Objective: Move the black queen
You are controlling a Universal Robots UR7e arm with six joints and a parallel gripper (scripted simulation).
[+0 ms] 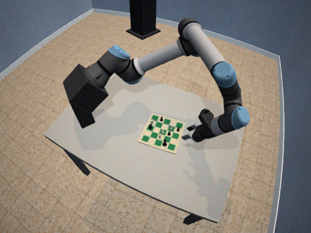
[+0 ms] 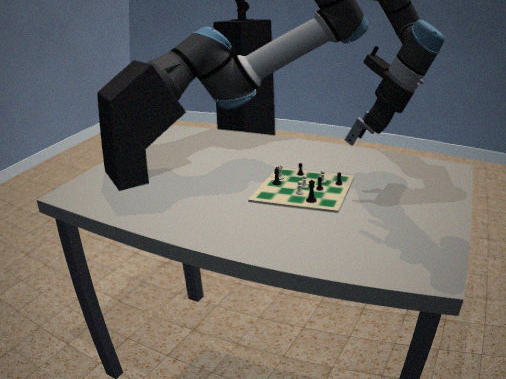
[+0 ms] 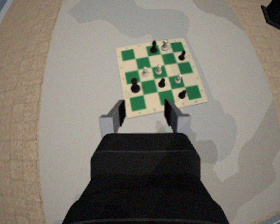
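Note:
A small green and cream chessboard (image 1: 144,139) (image 2: 266,196) (image 3: 128,55) lies near the middle of the grey table (image 1: 123,165) (image 2: 250,243). Several black and white pieces stand upright on it. Two black pieces are taller than the rest: one near the board's front edge (image 1: 165,142) (image 2: 311,191) (image 3: 134,86), and one at its left side (image 1: 150,126) (image 2: 276,175) (image 3: 154,47). They are too small to tell which is the queen. My gripper (image 1: 188,132) (image 2: 353,137) (image 3: 144,107) is open and empty. It hangs in the air just off the board's right edge and points toward the board.
The arm's dark base block (image 1: 84,94) (image 2: 130,123) stands on the table's left back part. A black pillar (image 1: 142,8) rises behind the table. The arm's elbow arches over the back of the table.

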